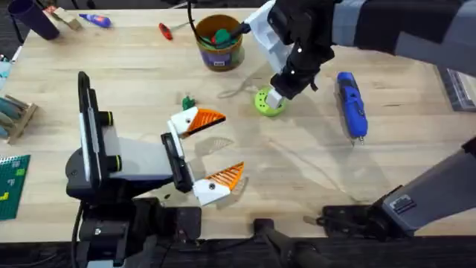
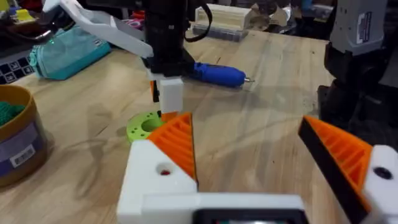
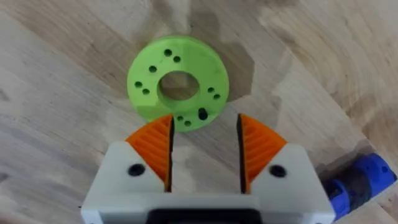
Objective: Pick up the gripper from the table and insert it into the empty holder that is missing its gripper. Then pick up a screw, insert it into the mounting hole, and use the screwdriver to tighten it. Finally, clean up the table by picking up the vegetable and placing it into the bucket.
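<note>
You are working on a pale wooden worktop [image 1: 312,171], and I judge the step in hand to be fetching a screw. Your right arm is reaching across the middle and pointing its right gripper [image 3: 205,122] almost straight down. The left arm is lying low and level along the near side. Its left gripper [image 1: 232,145] is aiming towards the centre with the fingers spread well apart and holding nothing.

Both white rounded plastic holders [image 1: 182,121] on it are carrying ribbed parts. The orange wedge-shaped ribbed plastic gripper [image 1: 207,118] seems seated, though I cannot tell which of the two is the newly fitted one.

The round ochre-yellow bucket [image 1: 219,46] is standing at the far side. The blue electric screwdriver [image 1: 352,104] is lying just right of your right gripper.

That gripper is hanging over the near rim of the bright-green ring-shaped plastic disc [image 3: 178,83], with its fingers open and empty. The tiny dark-green lumpy toy vegetable [image 1: 187,102] is sitting on the worktop, left of the disc.

A small dark screw [image 3: 202,114] seems to be standing in one of the disc's holes, nearly midway between your fingertips. To do this well:

- Centre on the screw before you descend.
- Keep the wrist vertical.
- Close gently on the screw alone, since nudging the rim could slide the light disc.
- Lift straight up so the screw is not tilting in the grasp.
</note>
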### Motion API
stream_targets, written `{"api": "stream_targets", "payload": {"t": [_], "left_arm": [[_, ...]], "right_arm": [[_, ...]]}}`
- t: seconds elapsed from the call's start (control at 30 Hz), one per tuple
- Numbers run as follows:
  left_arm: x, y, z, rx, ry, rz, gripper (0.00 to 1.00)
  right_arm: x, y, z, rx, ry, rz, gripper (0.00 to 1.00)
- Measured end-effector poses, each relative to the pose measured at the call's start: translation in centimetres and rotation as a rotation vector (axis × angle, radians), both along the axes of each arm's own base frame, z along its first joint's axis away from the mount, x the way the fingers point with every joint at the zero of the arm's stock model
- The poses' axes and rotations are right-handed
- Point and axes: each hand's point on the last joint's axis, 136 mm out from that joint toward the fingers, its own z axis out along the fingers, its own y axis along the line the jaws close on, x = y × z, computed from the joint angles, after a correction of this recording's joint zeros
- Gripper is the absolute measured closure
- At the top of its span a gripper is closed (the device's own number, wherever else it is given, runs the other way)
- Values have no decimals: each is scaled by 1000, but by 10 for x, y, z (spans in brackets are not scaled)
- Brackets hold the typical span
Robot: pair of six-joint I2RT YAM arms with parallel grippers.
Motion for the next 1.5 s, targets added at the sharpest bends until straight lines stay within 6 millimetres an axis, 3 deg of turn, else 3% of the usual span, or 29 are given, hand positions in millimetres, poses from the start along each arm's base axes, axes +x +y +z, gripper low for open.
{"api": "stream_targets", "payload": {"t": [0.23,1.5], "left_arm": [[0,0,0,0,0,0,16],[0,0,0,0,0,0,16]], "right_arm": [[-1,4,0,22,9,-13,572],[2,6,-9,32,20,-20,710]]}}
